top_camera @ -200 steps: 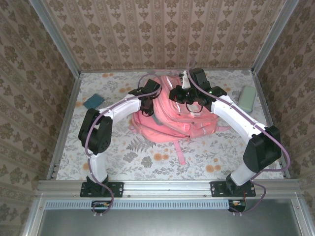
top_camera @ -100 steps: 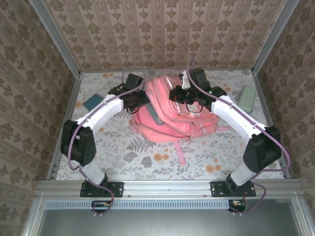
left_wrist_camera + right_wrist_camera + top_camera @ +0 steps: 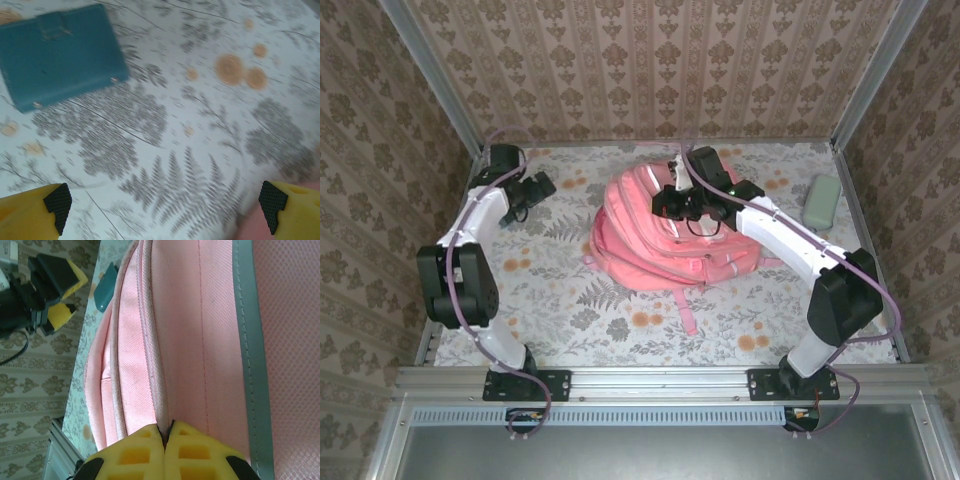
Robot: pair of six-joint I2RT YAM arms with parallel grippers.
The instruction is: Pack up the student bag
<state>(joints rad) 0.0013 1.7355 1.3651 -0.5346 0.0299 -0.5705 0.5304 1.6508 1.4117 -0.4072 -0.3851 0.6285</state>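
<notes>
While right claw [image 3: 165, 434] pinches student bag [image 3: 200, 340], left claw [image 3: 165, 201] gapes well apart.

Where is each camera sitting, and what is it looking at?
Top external: high above and behind the arm bases, looking down at the table, the student bag and both arms.
Left wrist: on the left arm, facing down at the table and a teal wallet; the left gripper shows its fingertips wide apart.
Right wrist: on the right arm, looking along the student bag; the right gripper is pinched shut on its fold.
Shared: both wrist views show the teal wallet.
</notes>
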